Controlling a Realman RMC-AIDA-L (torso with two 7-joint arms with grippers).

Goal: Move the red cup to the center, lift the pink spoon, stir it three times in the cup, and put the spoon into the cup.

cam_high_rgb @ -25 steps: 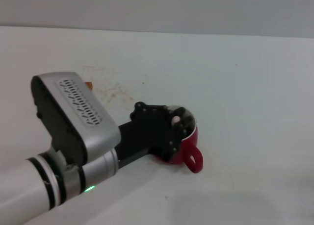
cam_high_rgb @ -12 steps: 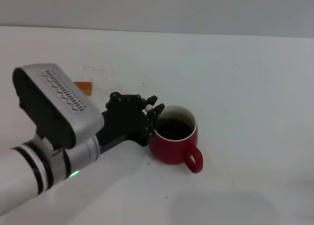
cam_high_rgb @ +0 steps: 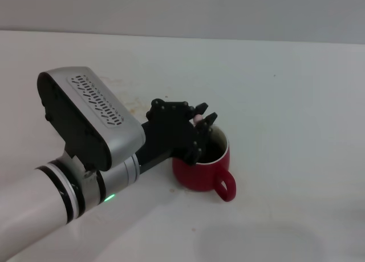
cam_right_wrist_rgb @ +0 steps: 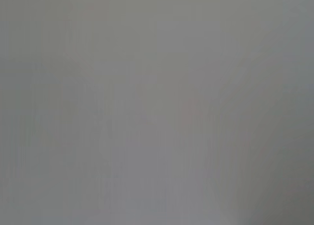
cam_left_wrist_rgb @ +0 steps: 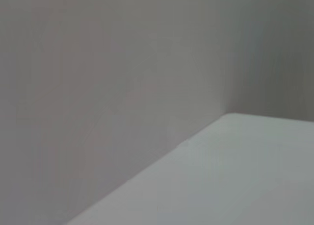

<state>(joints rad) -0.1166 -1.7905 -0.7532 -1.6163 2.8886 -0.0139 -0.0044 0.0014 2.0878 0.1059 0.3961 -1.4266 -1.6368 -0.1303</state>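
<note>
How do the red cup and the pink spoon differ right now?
The red cup stands upright on the table, mostly in view; the pink spoon shows only its pale tip, pinched in the left gripper above the rim. The cup is glossy red, the spoon pale pink. Both sit mid-table.

White arm [cam_high_rgb: 34,208], silver wrist housing [cam_high_rgb: 91,125], black end effector [cam_high_rgb: 201,125].

— What have you got on the red cup [cam_high_rgb: 201,172]?

— I see it upright on the white surface [cam_high_rgb: 285,102], glossy red and rounded, its loop handle pointing toward me and a little right. Its inside looks dark from here.

— And the pink spoon [cam_high_rgb: 198,119]?

— I only make out its pale pink tip, standing just above the cup's far-left rim, pinched in the left tool [cam_high_rgb: 199,123]. The rest is hidden.
</note>
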